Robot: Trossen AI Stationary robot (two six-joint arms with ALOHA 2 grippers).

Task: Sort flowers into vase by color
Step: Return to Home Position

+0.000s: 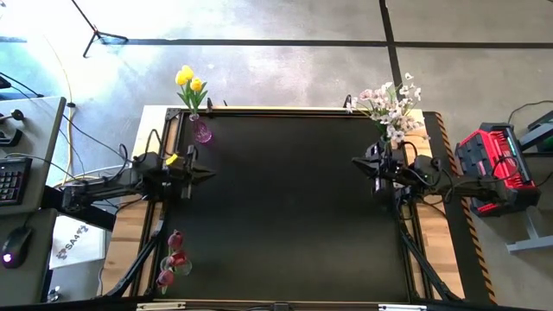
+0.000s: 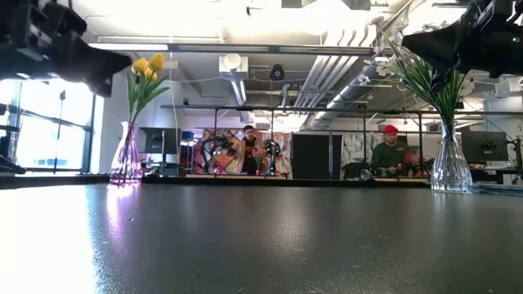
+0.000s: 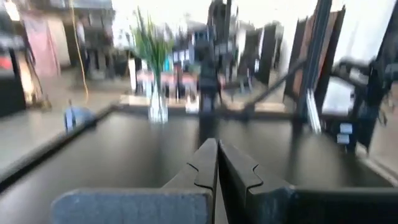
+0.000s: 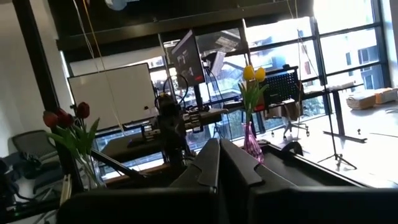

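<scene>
All the flowers stand in vases by their stems. Yellow tulips [image 1: 190, 84] fill a purple vase [image 1: 201, 131] at the table's far left corner, also seen in the low view [image 2: 144, 69] and the right wrist view [image 4: 252, 78]. Pale pink-white blossoms [image 1: 393, 105] stand in a clear vase [image 2: 449, 167] at the far right. Dark red tulips [image 1: 172, 259] sit in a clear vase near the left near corner, also in the right wrist view [image 4: 65, 118]. My left gripper [image 1: 210, 174] and right gripper [image 1: 355, 161] hover shut above the table, facing each other and holding nothing.
The black table top [image 1: 285, 216] lies bare between the two arms. A red and black case [image 1: 491, 164] sits off the table's right side. A keyboard and mouse desk [image 1: 17, 190] stands to the left. People [image 2: 392, 151] show in the room behind.
</scene>
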